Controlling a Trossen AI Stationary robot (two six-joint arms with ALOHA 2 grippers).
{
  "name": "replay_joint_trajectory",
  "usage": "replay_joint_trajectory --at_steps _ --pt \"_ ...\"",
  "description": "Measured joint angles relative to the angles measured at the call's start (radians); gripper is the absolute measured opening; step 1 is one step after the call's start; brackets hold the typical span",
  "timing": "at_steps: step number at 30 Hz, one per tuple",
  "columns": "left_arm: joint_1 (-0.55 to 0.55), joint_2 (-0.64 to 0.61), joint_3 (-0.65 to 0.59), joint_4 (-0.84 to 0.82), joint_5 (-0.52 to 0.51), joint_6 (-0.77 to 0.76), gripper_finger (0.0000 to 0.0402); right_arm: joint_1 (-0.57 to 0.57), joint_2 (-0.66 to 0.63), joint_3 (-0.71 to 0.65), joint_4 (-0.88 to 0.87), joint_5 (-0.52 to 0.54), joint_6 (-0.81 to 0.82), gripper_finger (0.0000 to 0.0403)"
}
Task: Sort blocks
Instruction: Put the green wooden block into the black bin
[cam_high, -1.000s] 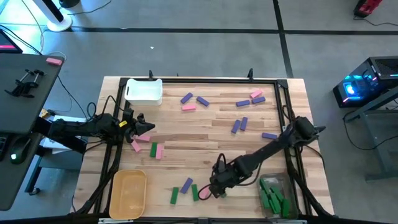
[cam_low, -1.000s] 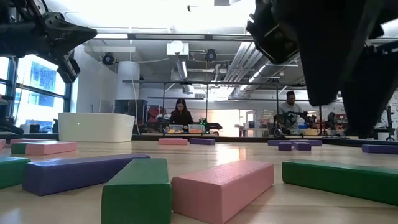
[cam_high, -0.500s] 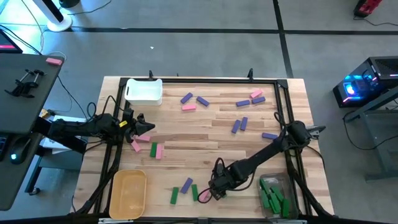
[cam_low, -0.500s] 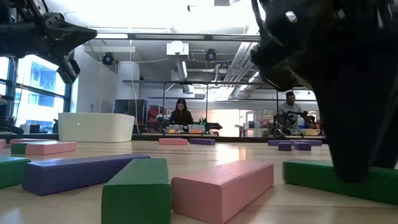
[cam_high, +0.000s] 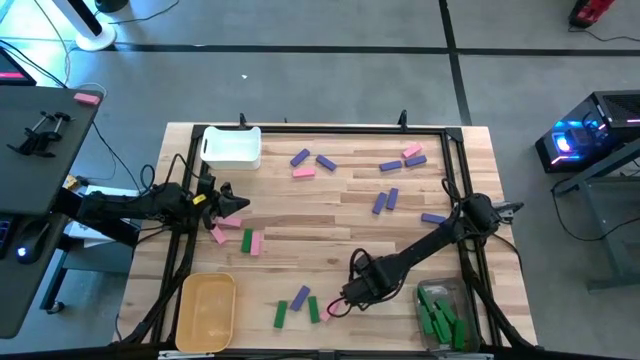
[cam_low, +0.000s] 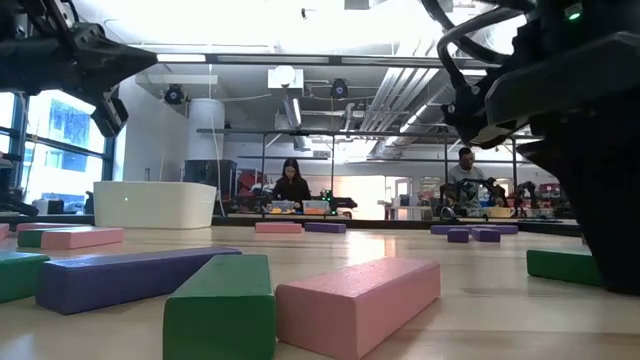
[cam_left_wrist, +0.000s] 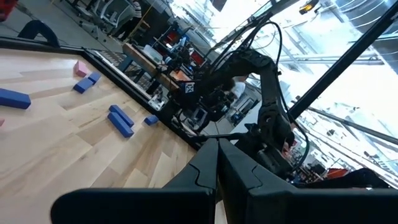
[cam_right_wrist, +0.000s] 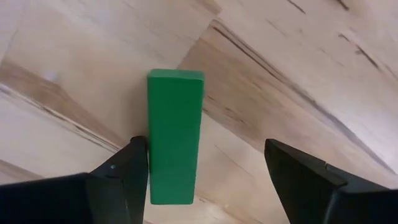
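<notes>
Now | right hand (cam_right_wrist: 205, 174) spread, straddling green block (cam_right_wrist: 175, 134), both ends in view | left hand (cam_left_wrist: 217, 180) clenched, empty

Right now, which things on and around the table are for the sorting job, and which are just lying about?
For the job: green block inside the open right gripper; pink block; purple block; clear bin holding green ones.
Lying about: black clamp and pink thing on the side desk; blue-lit computer.
</notes>
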Motion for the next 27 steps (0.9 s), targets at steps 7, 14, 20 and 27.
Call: replay_joint_trajectory --at_steps 7,14,20,27 --pt "0.000 0.000 0.000 -0.001 -0.001 0.000 0.0001 -0.008 0.002 -0.010 0.005 -0.020 0.047 0.0186" --pt "0.000 0.000 0.000 -0.002 -0.001 0.000 0.0001 -0.005 0.001 -0.006 0.023 -0.034 0.030 0.0016" --pt "0.000 0.000 0.000 -0.002 -0.002 -0.001 0.0001 -0.004 0.005 0.092 -0.088 -0.012 -0.012 0.0007" --pt "0.000 0.000 0.000 -0.001 -0.002 -0.001 0.0001 0.010 -0.019 0.370 -0.413 0.082 -0.061 0.0004"
